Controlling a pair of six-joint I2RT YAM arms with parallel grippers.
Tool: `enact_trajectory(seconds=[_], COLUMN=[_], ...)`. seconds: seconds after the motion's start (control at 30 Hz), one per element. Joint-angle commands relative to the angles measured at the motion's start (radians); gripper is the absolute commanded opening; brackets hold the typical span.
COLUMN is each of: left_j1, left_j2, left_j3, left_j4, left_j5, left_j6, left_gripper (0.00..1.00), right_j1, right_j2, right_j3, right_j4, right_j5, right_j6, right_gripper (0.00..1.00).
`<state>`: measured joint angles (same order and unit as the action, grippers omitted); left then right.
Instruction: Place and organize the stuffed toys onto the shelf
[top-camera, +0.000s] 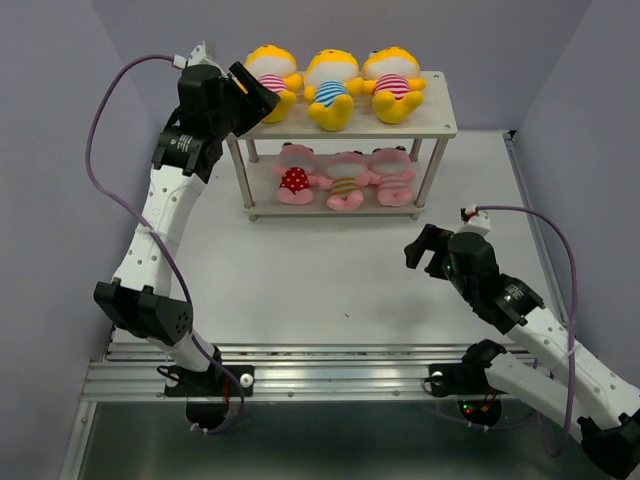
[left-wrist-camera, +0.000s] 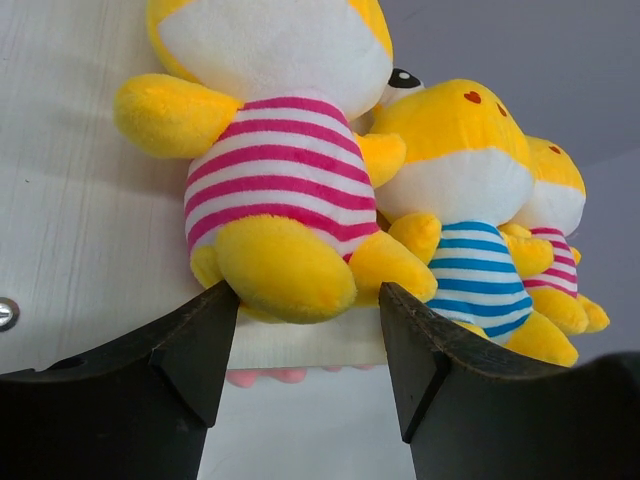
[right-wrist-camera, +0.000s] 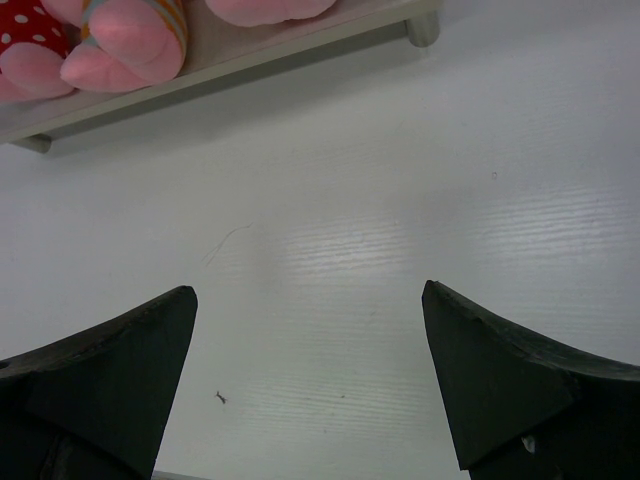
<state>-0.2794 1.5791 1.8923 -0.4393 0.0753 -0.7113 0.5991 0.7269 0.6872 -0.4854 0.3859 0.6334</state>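
Top external view: white desk (top-camera: 330, 290), two arms bolted at its near edge. The shelf (top-camera: 441, 112) stands toward the far edge, two pale boards on thin legs.

Left arm reaches up to the left end of the top board. Right arm is low over the desk toward the right edge, well apart from the shelf.

All six stuffed toys are on the shelf. Top board, left to right:
- yellow toy with pink stripes (top-camera: 272, 82)
- yellow toy with blue stripes (top-camera: 331, 92)
- second yellow pink-striped toy (top-camera: 394, 85)

Lower board, left to right:
- pink red-dotted toy (top-camera: 294, 178)
- pink brown-striped toy (top-camera: 346, 182)
- pink pink-striped toy (top-camera: 393, 177)

Left end effector (top-camera: 255, 95) is released. In the left wrist view its fingers (left-wrist-camera: 200, 350) stand spread either side of the first yellow toy's feet, and the toy lies on the board.

Right end effector (top-camera: 425, 255) is released too, fully spread with only bare desk between its tips in the right wrist view.
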Motion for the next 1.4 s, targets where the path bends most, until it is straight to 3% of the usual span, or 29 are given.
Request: enact_trajectory(seconds=[0.0,0.53,0.57,0.6,1.07,1.17,1.3,1.37], left_j1=[0.006,0.006,0.005,0.003,0.003,0.002,0.003,0.002], left_j2=[-0.047,-0.051,-0.054,-0.057,-0.048,-0.031,-0.004,0.008], left_j3=[0.056,0.091,0.088,0.087,0.119,0.136,0.151,0.168], left_j4=[-0.009,-0.039,-0.03,-0.027,-0.018,-0.025,-0.013,-0.015], left_j5=[0.0,-0.014,0.001,0.007,-0.016,-0.017,-0.022,-0.006], left_j6=[0.059,0.145,0.153,0.164,0.237,0.25,0.265,0.277], left_gripper=[0.71,0.84,0.95,0.99,0.99,0.94,0.78,0.77], right_j1=[0.002,0.002,0.002,0.002,0.002,0.002,0.002,0.002], right_j2=[0.0,0.02,0.022,0.022,0.028,0.031,0.034,0.037], right_j3=[0.002,0.011,0.011,0.009,0.008,0.008,0.009,0.008], right_j4=[0.048,0.064,0.065,0.064,0.065,0.067,0.067,0.067], right_j5=[0.024,0.002,0.002,0.004,0.011,0.016,0.015,0.016], right_j6=[0.014,0.018,0.015,0.015,0.019,0.02,0.02,0.023], right_gripper=[1.0,1.0,1.0,1.0,1.0,1.0,1.0,1.0])
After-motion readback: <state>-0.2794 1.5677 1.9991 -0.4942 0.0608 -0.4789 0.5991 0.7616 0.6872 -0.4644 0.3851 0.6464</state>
